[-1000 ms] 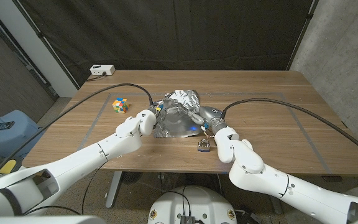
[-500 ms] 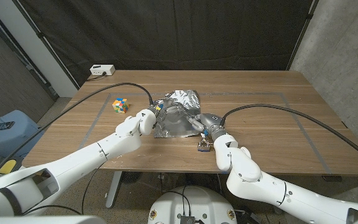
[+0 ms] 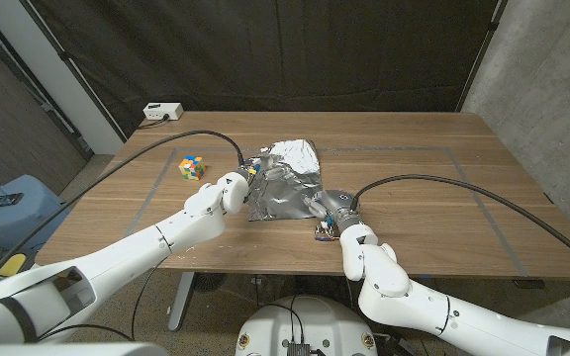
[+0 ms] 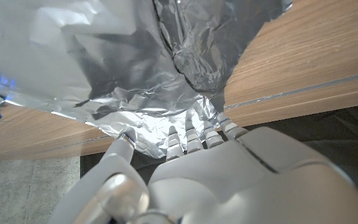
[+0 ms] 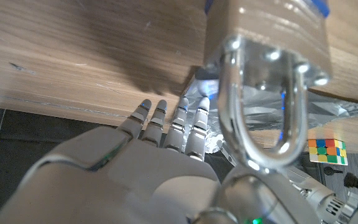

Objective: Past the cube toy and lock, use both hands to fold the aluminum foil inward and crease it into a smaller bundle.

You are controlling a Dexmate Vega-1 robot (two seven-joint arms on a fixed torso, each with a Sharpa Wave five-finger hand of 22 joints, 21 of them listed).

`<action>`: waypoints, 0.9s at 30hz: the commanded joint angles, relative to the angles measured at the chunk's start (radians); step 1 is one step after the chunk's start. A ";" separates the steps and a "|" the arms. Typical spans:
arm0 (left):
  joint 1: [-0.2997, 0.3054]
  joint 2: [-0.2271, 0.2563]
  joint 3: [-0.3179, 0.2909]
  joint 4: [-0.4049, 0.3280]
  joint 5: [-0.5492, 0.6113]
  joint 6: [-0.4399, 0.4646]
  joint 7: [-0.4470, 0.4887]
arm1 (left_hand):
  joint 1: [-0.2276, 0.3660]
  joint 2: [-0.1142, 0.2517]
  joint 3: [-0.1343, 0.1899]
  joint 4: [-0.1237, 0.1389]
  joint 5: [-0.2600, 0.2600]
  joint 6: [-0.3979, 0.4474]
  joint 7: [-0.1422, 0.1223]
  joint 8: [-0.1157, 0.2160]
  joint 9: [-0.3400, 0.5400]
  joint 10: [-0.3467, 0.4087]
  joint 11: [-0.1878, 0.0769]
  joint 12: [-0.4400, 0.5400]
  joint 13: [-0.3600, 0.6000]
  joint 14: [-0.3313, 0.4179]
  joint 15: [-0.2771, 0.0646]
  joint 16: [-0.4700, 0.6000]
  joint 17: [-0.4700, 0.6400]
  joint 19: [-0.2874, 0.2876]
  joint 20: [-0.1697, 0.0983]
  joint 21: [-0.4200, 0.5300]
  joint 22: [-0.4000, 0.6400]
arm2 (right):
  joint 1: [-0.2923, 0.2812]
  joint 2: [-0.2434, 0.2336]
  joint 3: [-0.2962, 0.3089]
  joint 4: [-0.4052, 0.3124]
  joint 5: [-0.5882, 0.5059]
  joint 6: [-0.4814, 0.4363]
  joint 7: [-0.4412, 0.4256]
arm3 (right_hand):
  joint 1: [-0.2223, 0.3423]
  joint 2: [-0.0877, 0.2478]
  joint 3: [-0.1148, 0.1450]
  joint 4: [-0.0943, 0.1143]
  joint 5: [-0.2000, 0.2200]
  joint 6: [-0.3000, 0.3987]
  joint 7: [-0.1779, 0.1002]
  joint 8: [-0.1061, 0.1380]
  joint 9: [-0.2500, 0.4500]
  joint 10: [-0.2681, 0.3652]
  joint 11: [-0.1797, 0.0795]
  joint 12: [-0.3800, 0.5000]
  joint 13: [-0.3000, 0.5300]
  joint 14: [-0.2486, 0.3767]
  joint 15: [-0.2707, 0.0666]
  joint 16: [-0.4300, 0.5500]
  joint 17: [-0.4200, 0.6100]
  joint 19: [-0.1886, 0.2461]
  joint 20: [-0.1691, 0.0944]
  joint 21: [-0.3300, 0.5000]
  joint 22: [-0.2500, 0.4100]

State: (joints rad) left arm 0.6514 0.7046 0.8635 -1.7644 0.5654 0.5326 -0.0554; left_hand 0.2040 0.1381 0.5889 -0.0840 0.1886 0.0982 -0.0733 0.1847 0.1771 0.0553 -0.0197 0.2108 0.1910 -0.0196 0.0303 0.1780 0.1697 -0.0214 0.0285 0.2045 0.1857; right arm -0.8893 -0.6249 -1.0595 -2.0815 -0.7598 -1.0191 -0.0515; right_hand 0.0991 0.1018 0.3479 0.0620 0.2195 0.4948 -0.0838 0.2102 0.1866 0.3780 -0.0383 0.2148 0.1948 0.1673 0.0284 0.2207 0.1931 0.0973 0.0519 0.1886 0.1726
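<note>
The crumpled aluminum foil lies mid-table, its far part folded over itself. My left hand is at its left edge; in the left wrist view the fingers and thumb rest open against the foil's crinkled rim. My right hand sits at the foil's near right corner with fingers straight, their tips at the foil's edge, holding nothing. The silver lock lies just beside that hand, looming close as the lock in the right wrist view. The cube toy stands left of the foil.
A white box with a cable sits at the table's far left edge. Black cables arc over the wood from both wrists. Grey tape lines mark the table. A blue bin stands on the floor at left.
My right hand has come down beside the lock. The foil has settled lower. The left hand has stayed put.
</note>
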 commanded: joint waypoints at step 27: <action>0.004 0.012 -0.024 0.016 -0.025 -0.058 0.012 | 0.006 -0.002 0.008 -0.004 0.002 0.005 0.004 -0.001 0.001 0.002 -0.001 -0.001 0.002 0.005 0.001 0.002 0.003 0.007 0.002 0.005 0.000 | 0.011 -0.027 -0.009 -0.077 -0.002 0.010 -0.011 | 0.010 0.000 0.007 -0.004 -0.002 0.013 0.000 -0.005 0.001 0.009 0.000 -0.006 0.004 0.010 -0.006 -0.001 0.004 0.005 -0.007 0.003 -0.001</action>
State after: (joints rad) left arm 0.6482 0.7085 0.8496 -1.7456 0.5455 0.4869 -0.0495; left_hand 0.2040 0.1380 0.5919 -0.0870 0.1886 0.0981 -0.0733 0.1847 0.1771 0.0553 -0.0197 0.2108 0.1910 -0.0196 0.0303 0.1780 0.1698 -0.0214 0.0285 0.2045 0.1857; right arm -0.8784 -0.6307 -1.0736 -2.0900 -0.7354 -1.0117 -0.0775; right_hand 0.0991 0.1017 0.3485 0.0614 0.2195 0.4966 -0.0820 0.2071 0.1862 0.3780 -0.0380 0.2081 0.1958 0.1703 0.0254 0.2207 0.1930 0.1012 0.0481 0.1887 0.1726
